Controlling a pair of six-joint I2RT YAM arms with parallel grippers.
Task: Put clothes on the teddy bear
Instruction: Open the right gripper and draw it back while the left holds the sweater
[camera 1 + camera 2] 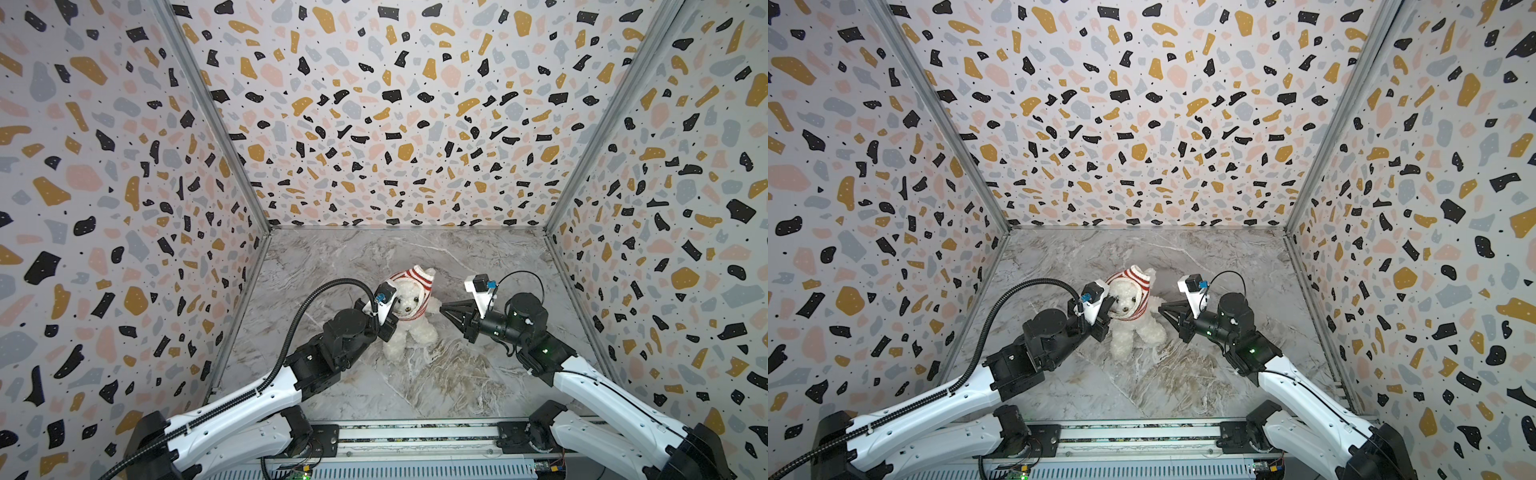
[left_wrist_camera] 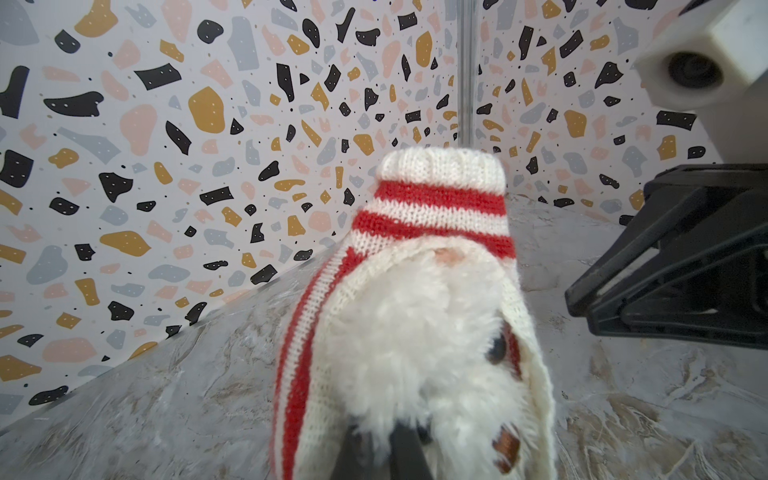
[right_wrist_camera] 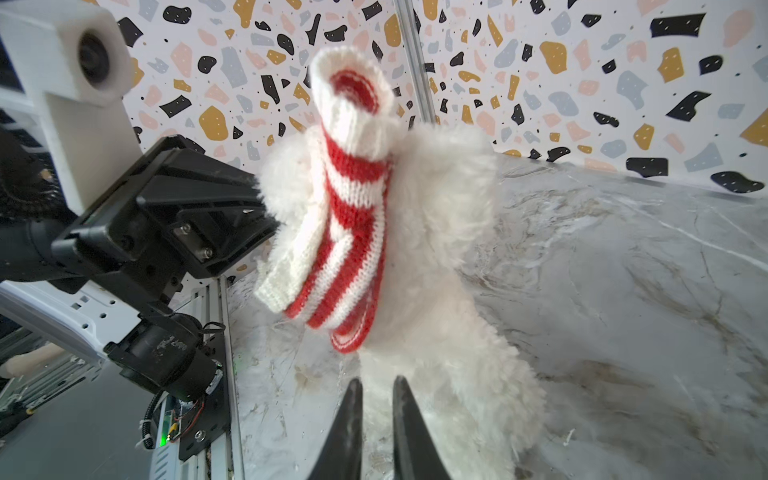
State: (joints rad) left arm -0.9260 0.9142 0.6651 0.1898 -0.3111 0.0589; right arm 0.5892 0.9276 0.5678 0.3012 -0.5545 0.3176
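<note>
arm shells (image 1: 249, 409): glossy white plastic, black joints in between
left arm cable (image 1: 328, 283): fat ribbed black conduit
right arm cable (image 1: 521, 272): just a skinny black wire
wrist cameras (image 3: 83, 54): chunky white blocks, round black lens, blue plug (image 1: 491, 285) on the back
right gripper (image 3: 377, 380): matte black, fingers (image 3: 349, 428) taper to points
left gripper (image 2: 380, 444): same black, silver screws (image 3: 204, 252) in the body
light: tiny green LED (image 1: 543, 351) on a black joint
markings: faint pale scribble on the black motor (image 3: 170, 345)
</note>
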